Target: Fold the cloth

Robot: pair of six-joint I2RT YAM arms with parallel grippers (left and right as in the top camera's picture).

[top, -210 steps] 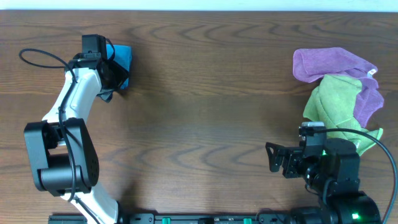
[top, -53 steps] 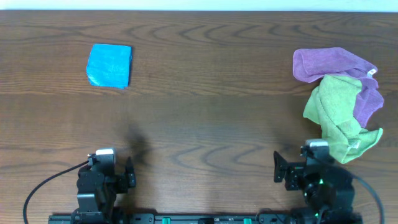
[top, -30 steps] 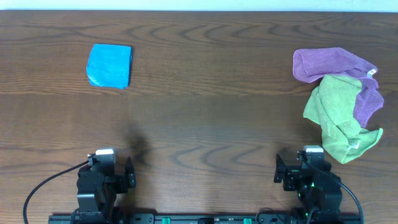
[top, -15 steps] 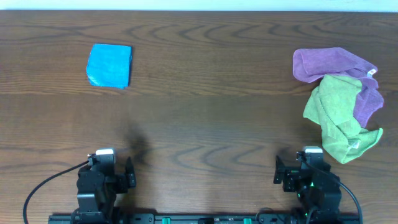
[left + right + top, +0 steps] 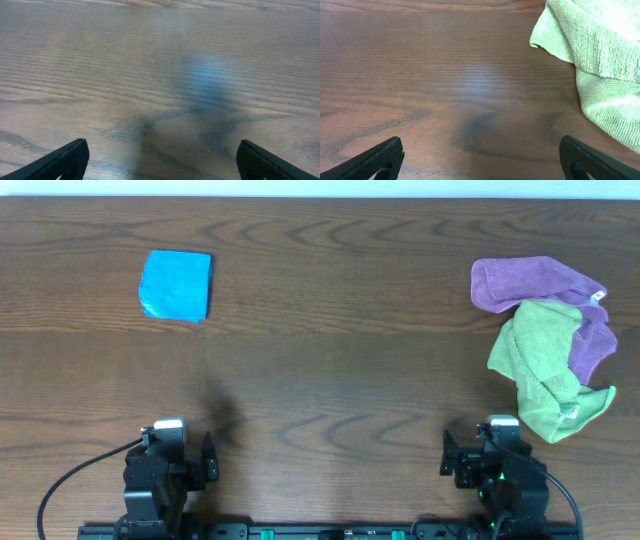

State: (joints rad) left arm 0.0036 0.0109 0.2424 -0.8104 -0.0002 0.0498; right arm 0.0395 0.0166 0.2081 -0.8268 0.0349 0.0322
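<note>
The cloth [image 5: 176, 285], sky-blue, lies as a small flat folded rectangle at the far left of the wooden table, with nothing touching it. My left gripper [image 5: 208, 458] sits drawn back at the front edge, well below the cloth. In the left wrist view the left gripper [image 5: 162, 162] is open over bare wood, its fingertips [image 5: 70, 157] wide apart. My right gripper [image 5: 448, 460] rests at the front right. The right wrist view shows the right gripper [image 5: 480, 160] open too, with nothing between its fingers.
A purple cloth [image 5: 535, 280] and a crumpled lime-green cloth [image 5: 545, 370] lie heaped together at the right side, just beyond the right arm. The lime-green cloth [image 5: 600, 60] fills the right wrist view's upper right corner. A black rail [image 5: 320, 532] runs along the front edge.
The left arm has pulled away from the blue cloth back to the front edge, leaving it flat. The right arm drew back slightly. Nothing has moved over the last second.
</note>
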